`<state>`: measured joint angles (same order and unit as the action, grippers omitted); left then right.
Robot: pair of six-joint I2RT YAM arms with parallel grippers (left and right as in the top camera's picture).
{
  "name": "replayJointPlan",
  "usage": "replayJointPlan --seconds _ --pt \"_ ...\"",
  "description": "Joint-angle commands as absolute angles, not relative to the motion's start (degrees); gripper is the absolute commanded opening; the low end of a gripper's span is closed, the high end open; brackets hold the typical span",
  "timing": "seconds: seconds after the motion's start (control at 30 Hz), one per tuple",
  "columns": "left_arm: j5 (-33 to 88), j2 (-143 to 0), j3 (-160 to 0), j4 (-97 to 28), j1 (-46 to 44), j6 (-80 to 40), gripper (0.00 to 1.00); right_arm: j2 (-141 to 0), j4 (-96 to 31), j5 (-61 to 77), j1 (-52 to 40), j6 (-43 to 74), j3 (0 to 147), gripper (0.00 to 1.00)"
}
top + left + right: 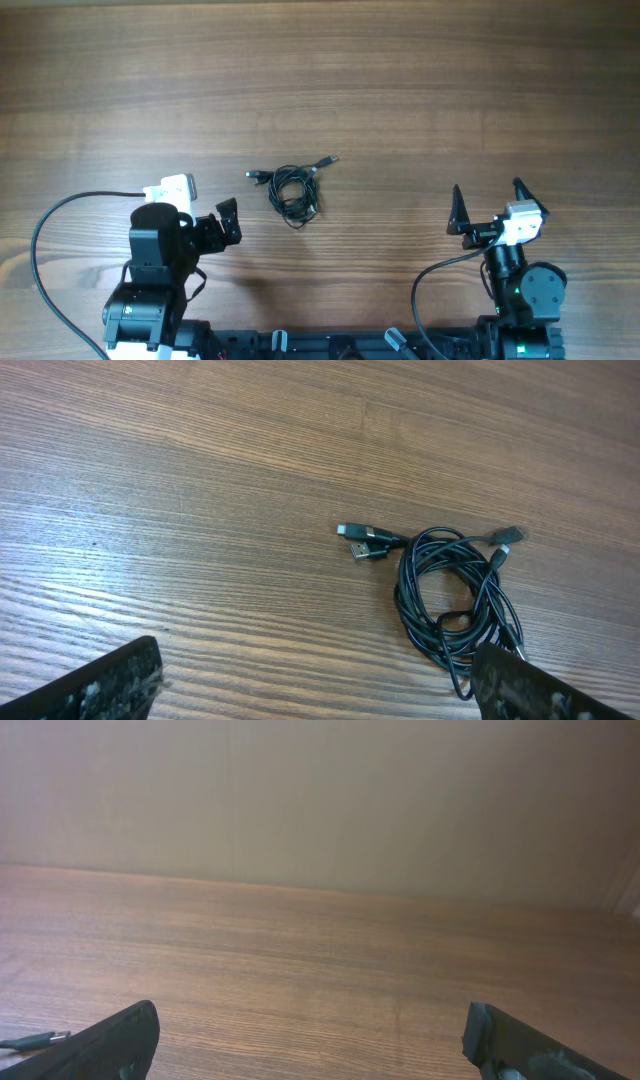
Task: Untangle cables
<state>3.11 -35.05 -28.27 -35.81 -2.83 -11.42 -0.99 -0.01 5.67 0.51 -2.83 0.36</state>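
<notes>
Starting up close in the left wrist view: left tool (320, 695) well above the tabletop (150, 480), spread wide, nothing between its dark fingers (110, 682). Can only see the tips down in the bottom corners, tbh.

Just past them and a bit to the right, the cables (450, 595): thin black leads wound into one loose coil, lying flat on the wood. Near end of the coil well below the right-hand fingertip; not touching. Sticking out of the coil on the left, two plugs (360, 545) side by side, one silver-tipped. On the far right side, two smaller plugs (505, 540) close together.

From overhead, same bundle (295, 192) sitting roughly mid-tabletop, near the left tool (230, 222) and just ahead of it, off to its right. One lead end (330, 160) poking away toward the far right, another (253, 176) toward the left.

Right tool (487, 190) over on the other side, also spread wide, gripping nothing, well apart from the coil. In its own wrist view, pointing (315, 1045) across bare wood toward a plain beige wall (320, 790), with only a thin plug tip (35, 1040) peeking in at the lower left edge.
</notes>
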Motion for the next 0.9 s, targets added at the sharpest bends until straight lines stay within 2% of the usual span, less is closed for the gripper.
replayJointPlan --seconds 0.0,0.37,0.63,0.87 --pt "4.0 -35.2 -29.7 -35.6 -2.4 -10.7 1.00 -0.4 0.1 4.7 0.2 -1.9 0.3 1.00" --pt "4.1 -35.2 -29.7 -35.9 -2.4 -10.7 1.00 -0.4 0.1 4.7 0.2 -2.0 0.3 1.00" --pt "4.1 -35.2 -29.7 -42.7 -2.4 -10.7 1.00 -0.4 0.1 4.7 0.2 -1.9 0.3 0.99" --pt "4.0 -35.2 -29.7 -43.0 -2.4 -10.7 1.00 -0.4 0.1 4.7 0.2 -1.9 0.3 1.00"
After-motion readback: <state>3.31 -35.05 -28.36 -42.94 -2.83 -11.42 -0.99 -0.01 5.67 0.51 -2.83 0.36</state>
